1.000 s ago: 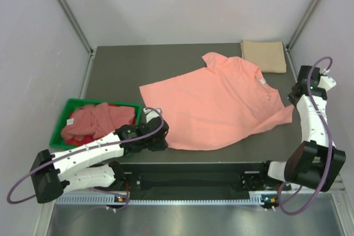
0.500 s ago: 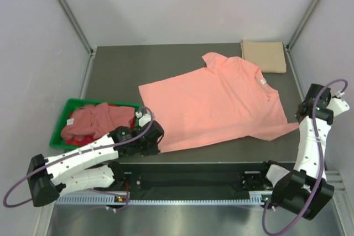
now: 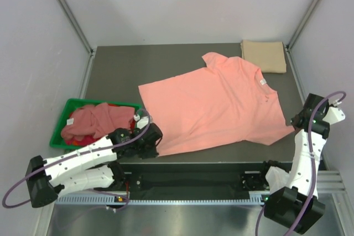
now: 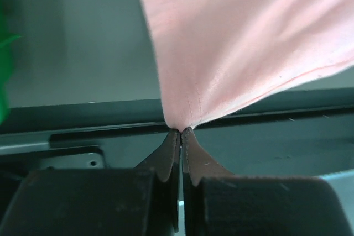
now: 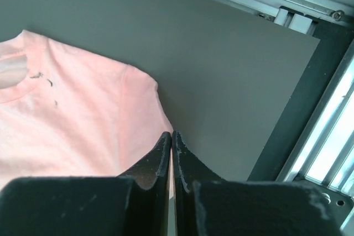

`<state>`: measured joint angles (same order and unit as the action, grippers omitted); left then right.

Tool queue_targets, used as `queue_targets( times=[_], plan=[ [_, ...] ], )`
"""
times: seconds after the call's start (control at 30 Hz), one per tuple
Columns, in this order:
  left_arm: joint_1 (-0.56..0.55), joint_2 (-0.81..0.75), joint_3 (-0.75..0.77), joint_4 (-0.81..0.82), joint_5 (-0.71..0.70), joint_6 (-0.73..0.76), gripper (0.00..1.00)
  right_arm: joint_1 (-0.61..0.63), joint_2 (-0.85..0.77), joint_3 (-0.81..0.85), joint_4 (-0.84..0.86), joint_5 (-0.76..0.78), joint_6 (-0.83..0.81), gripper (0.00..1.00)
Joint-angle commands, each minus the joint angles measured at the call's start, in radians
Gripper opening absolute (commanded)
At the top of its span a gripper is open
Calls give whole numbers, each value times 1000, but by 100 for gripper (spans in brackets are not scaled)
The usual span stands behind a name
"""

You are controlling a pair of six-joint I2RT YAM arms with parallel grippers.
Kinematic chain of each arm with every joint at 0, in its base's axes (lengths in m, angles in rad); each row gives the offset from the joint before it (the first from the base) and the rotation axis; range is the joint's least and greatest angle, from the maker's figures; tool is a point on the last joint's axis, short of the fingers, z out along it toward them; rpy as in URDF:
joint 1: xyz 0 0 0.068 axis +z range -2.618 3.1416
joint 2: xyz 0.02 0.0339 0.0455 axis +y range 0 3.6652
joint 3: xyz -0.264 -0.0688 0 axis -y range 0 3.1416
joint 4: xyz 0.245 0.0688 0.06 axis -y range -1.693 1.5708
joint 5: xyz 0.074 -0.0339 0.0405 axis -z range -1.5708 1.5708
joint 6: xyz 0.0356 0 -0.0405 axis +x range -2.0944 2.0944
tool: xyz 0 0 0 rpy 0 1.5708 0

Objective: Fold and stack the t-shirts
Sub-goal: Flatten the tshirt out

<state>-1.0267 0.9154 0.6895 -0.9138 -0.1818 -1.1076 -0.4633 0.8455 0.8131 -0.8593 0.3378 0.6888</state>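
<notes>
A salmon-pink t-shirt [image 3: 215,103] lies spread flat across the middle of the table, its collar toward the far right. My left gripper [image 3: 157,141] is shut on its near-left hem corner; in the left wrist view the cloth [image 4: 232,42] fans out from the closed tips [image 4: 181,131]. My right gripper [image 3: 292,121] is shut on the near-right sleeve tip, and its wrist view has the sleeve [image 5: 133,109] running into the closed tips [image 5: 172,134]. A tan-beige t-shirt [image 3: 264,55] sits folded at the far right corner. Pink and red t-shirts [image 3: 97,120] lie bunched in the bin.
The green plastic bin [image 3: 58,128] stands at the near left, just behind my left arm. A metal rail [image 3: 193,164] runs along the table's near edge. Grey walls close in the left, back and right sides.
Both grippers have drawn the salmon-pink shirt toward the near edge. The right arm swung down from the far right side, and the shirt now lies stretched flatter.
</notes>
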Motion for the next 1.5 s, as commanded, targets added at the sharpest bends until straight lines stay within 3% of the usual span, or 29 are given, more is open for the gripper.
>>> queue_targets(
  times=[0.0,0.27,0.5,0.6,0.8,0.97,1.1,1.23,1.33,1.47],
  plan=[
    [-4,8,59,-132,-97,-26,0,-9,3,15,19,-17,-32,0],
    [-3,-10,180,-327,-275,-18,0,-11,-92,-52,2,-174,-18,0],
    [-4,-21,104,-84,-50,57,0,-9,-112,-28,-37,-64,-67,0],
    [-3,-10,32,21,21,37,0,-8,-114,-51,11,-95,-72,0],
    [-3,39,13,53,-47,17,0,25,36,-32,94,-89,-113,0],
    [-1,75,51,21,-99,32,0,29,162,106,60,13,-115,0],
    [-1,102,38,33,-67,43,0,28,156,133,29,110,-72,0],
    [-1,106,33,23,-19,58,0,20,109,161,17,100,-52,0],
    [-1,96,129,-16,-97,95,0,20,66,248,40,-9,-112,0],
    [1,143,443,-94,-308,195,0,20,87,466,27,-247,-167,0]
  ],
)
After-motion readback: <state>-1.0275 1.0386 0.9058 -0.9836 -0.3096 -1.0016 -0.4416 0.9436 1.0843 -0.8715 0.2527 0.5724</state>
